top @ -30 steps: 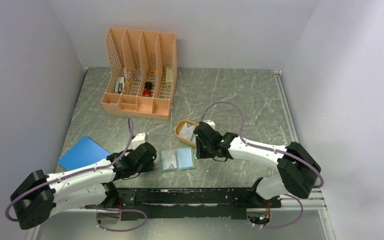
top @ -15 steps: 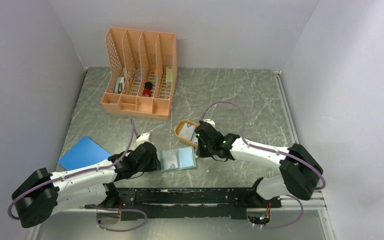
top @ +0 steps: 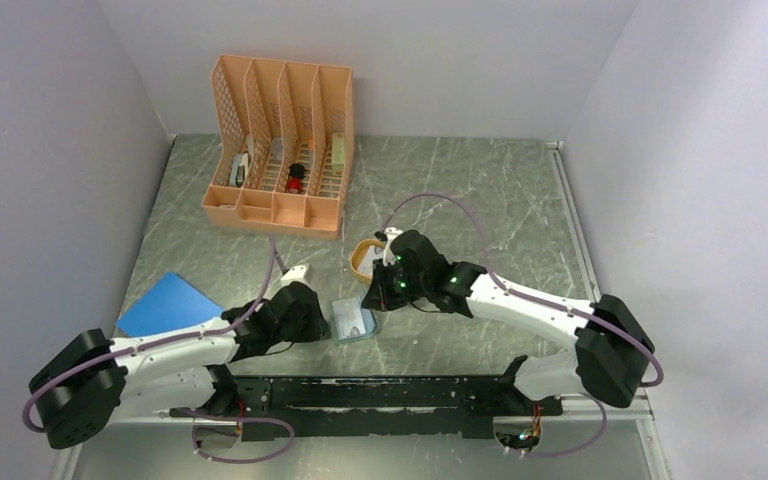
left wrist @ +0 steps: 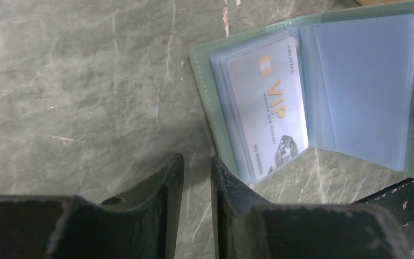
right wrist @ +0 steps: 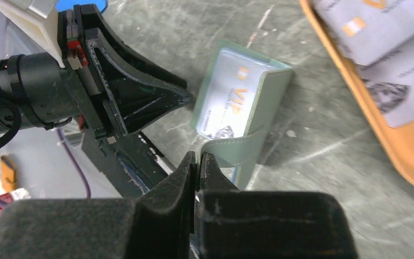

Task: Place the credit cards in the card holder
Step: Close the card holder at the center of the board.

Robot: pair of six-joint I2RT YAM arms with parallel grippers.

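**Right claw pinches the card holder; left claw sits beside it.**
Your right claw is clenched on the holder's grey-green flap. The holder lies near the middle of the table, its right half tipped up and a VIP card in a left pocket. Your left claw is just left of it, a narrow slit between its fingers, gripping nothing. More credit cards lie in the orange tray just beyond.
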